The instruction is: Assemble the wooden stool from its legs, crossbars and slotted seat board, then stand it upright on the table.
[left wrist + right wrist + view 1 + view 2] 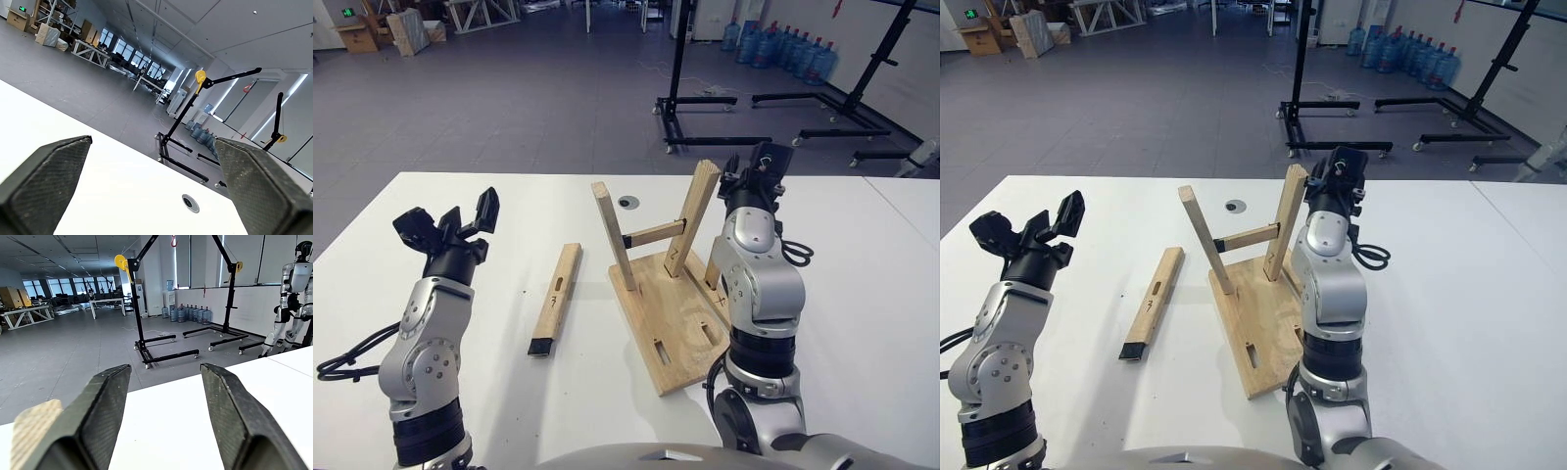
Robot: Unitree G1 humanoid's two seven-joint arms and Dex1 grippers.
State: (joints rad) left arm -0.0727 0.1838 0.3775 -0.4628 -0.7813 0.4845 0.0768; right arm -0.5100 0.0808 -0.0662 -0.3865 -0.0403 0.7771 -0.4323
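The slotted seat board [671, 328] lies flat on the white table. Two legs stand tilted in its far slots, the left leg [613, 238] and the right leg [694, 217], joined by a short crossbar [654, 235]. A loose leg [556, 299] with a dark end lies on the table left of the board. My right gripper [760, 168] is raised just right of the right leg's top, open; that leg's end [33, 431] shows outside one finger [100, 416]. My left gripper [450, 219] is held up over the table's left side, open and holding nothing.
Part of another wooden piece [712, 274] shows behind my right arm. A round cable hole [627, 202] sits in the table behind the legs. Black wheeled stands [705, 117] and water bottles [783, 44] are on the floor beyond. A second table [911, 201] adjoins on the right.
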